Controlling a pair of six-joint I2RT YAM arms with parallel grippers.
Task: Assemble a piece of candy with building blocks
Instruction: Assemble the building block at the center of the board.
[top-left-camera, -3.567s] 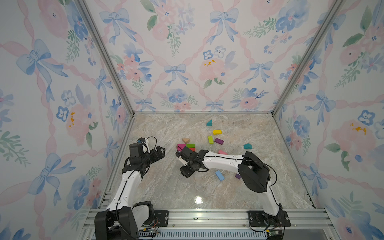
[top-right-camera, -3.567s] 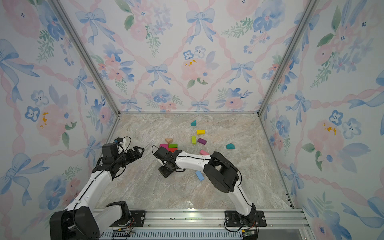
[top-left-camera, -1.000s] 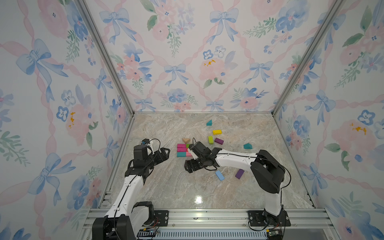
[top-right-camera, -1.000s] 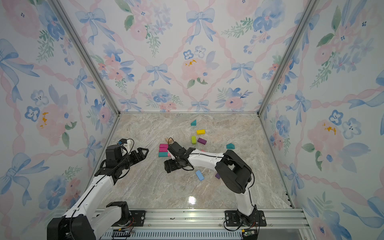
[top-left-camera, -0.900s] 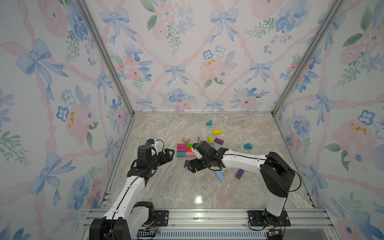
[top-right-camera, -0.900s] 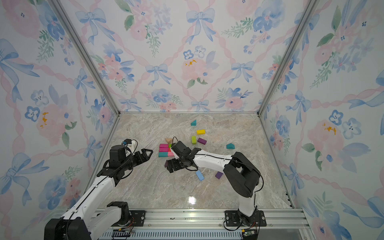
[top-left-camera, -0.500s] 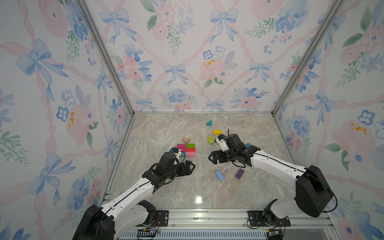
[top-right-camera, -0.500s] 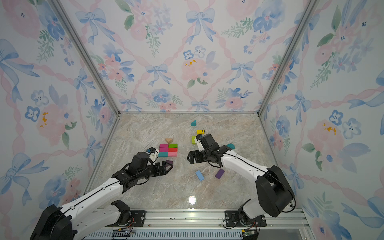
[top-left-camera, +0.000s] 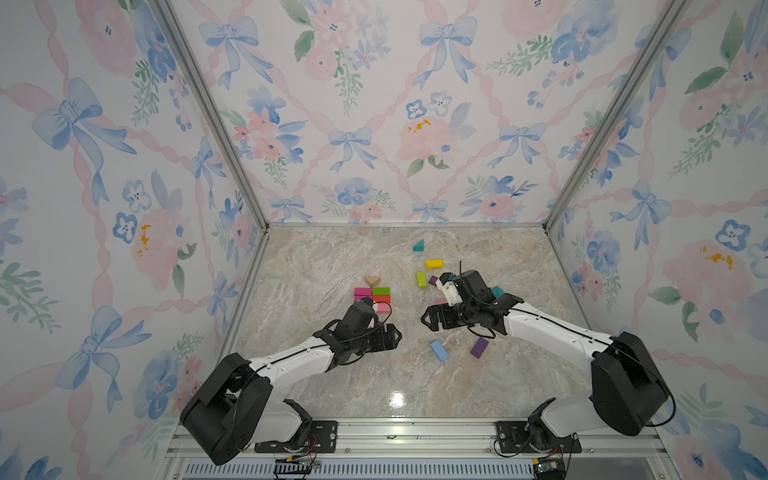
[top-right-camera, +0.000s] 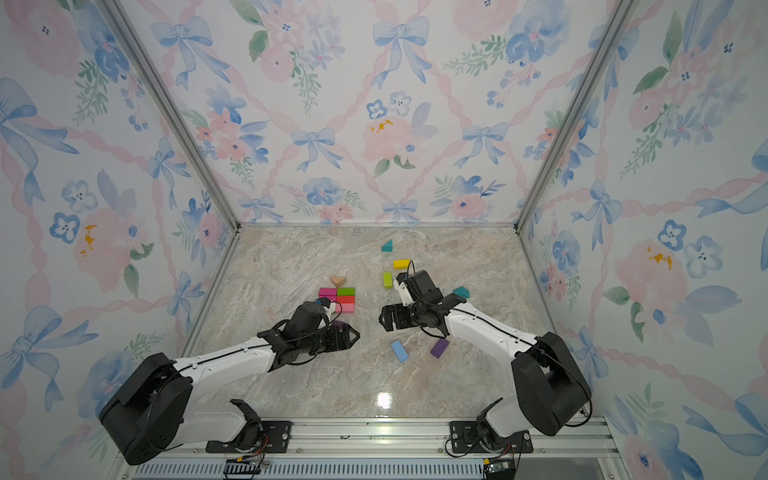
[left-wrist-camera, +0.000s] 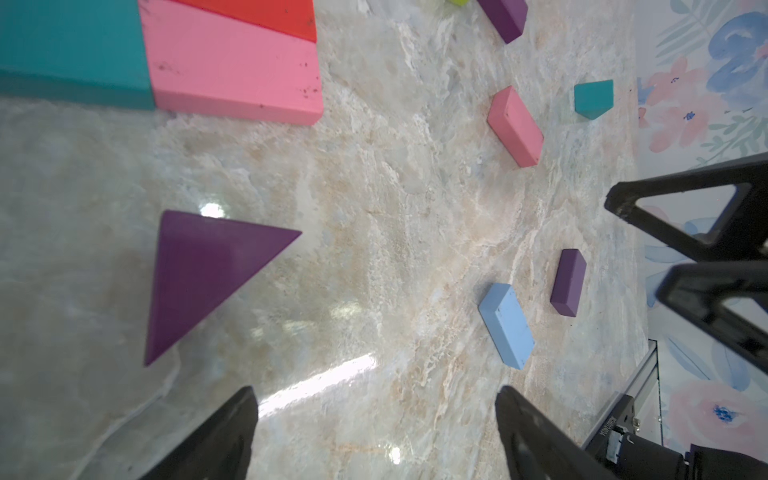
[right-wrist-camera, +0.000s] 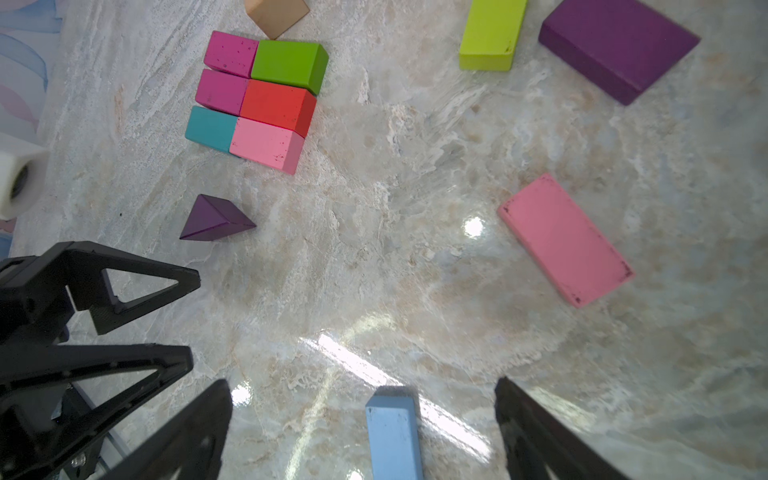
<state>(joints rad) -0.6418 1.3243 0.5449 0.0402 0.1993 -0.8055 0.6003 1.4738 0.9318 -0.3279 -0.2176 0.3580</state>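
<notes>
Both grippers hang low over the middle of the marble surface (top-left-camera: 316, 257), tips facing each other with a gap between them. The left gripper (top-left-camera: 394, 335) has its jaws spread wide and holds nothing; its wrist view shows only bare marble between the fingers (left-wrist-camera: 232, 419). The right gripper (top-left-camera: 427, 318) is just as wide apart and also empty.

Six of the blocks form a tight cluster (top-left-camera: 372, 295) left of centre. It is two touching columns of three: magenta, magenta and teal beside green, red and pink. A tan prism (top-left-camera: 372, 281) sits against its far side. A purple prism (right-wrist-camera: 214, 220) lies alone between the cluster and the left gripper, apart from both.

A blue brick (top-left-camera: 439, 350) lies flat just beside the right gripper, toward the near edge and untouched. A purple brick (top-left-camera: 479, 347) lies near it on the right-edge side. A pink brick (right-wrist-camera: 565, 241) lies flat under the right wrist. Further toward the far edge lie a lime brick (top-left-camera: 421, 279), a darker purple brick (right-wrist-camera: 619, 45), a yellow brick (top-left-camera: 434, 264) and a teal prism (top-left-camera: 418, 246). A second teal prism (top-left-camera: 496, 291) lies beside the right arm.
</notes>
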